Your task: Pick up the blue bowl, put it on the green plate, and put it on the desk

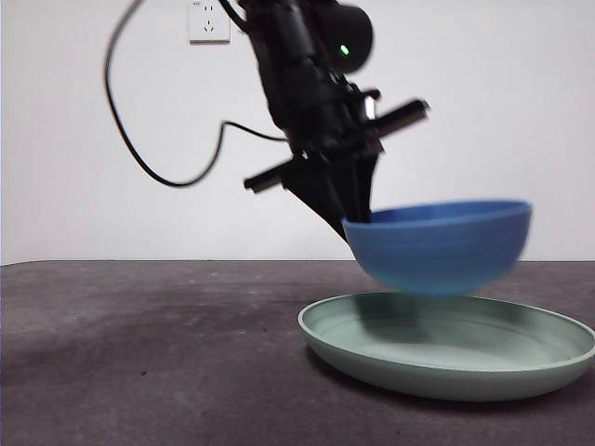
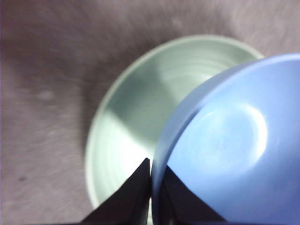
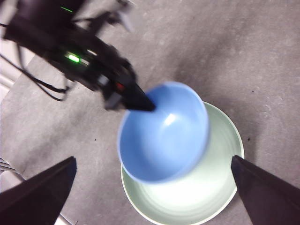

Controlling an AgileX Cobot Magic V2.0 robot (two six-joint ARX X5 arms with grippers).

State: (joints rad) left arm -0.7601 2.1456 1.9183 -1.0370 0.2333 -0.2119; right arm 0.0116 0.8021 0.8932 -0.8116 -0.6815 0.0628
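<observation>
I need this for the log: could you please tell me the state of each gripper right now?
Left gripper: shut on the bowl rim, holding it just above the plate.
Right gripper: open, holding nothing, above bowl and plate.

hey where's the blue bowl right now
The blue bowl hangs just above the green plate toward the right of the front view, its rim pinched by the left gripper.
</observation>
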